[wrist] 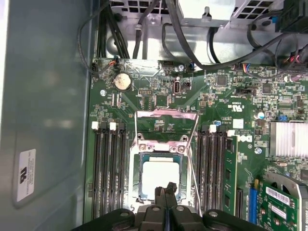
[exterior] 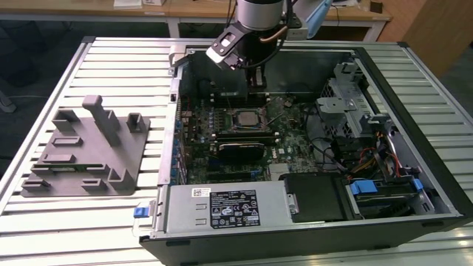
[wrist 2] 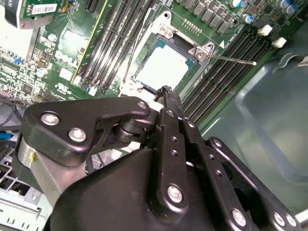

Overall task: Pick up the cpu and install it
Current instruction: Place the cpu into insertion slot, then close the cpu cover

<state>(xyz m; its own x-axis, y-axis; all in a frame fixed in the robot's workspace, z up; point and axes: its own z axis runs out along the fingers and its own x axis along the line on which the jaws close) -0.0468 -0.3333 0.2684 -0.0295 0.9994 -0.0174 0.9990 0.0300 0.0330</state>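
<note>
The cpu (exterior: 247, 118) lies flat in the open socket in the middle of the motherboard, its pale silver top facing up. It shows in both wrist views (wrist 2: 163, 67) (wrist: 161, 176). The socket's metal load frame (wrist: 166, 120) is swung up and its thin lever (wrist: 193, 173) stands free beside it. My gripper (exterior: 256, 84) hangs inside the computer case, a little above the cpu's edge. Its black fingertips (wrist: 166, 190) (wrist 2: 166, 91) are pressed together with nothing between them.
A grey plastic tray (exterior: 81, 149) with upright blocks lies on the slatted table at the exterior view's left. Inside the case are the power supply (exterior: 221, 208), a drive cage (exterior: 355, 111), cables (exterior: 347, 160) and black memory slots (wrist: 108, 173) on both sides of the socket.
</note>
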